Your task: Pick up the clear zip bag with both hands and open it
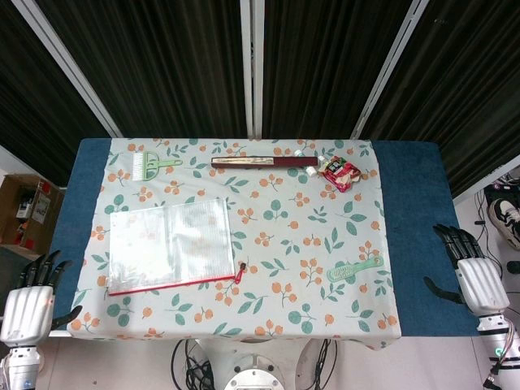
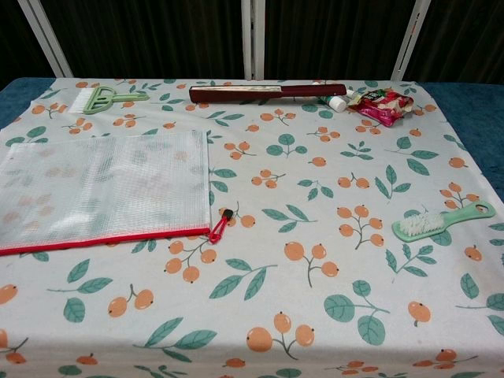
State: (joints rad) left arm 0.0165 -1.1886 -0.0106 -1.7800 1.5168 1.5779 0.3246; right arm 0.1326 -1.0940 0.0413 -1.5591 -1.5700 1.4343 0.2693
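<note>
The left hand (image 1: 26,313) is waiting off the table's near left corner with its fingers apart, holding nothing. The right hand (image 1: 479,280) is waiting off the right edge, also spread and holding nothing. Neither hand is touching the clear zip bag (image 1: 172,244) yet.

The bag is lying flat on the flowery tablecloth (image 1: 309,244), at about nine o'clock from the middle. Its red zip edge is facing the robot, and the red zip pull (image 2: 220,227) is sticking out at the bag's right corner. The zip is looking closed, so picking up and opening are both left to do.

The head view is showing both hands. The chest view is showing no hands, but it is showing the zip pull and mesh up close.
</note>
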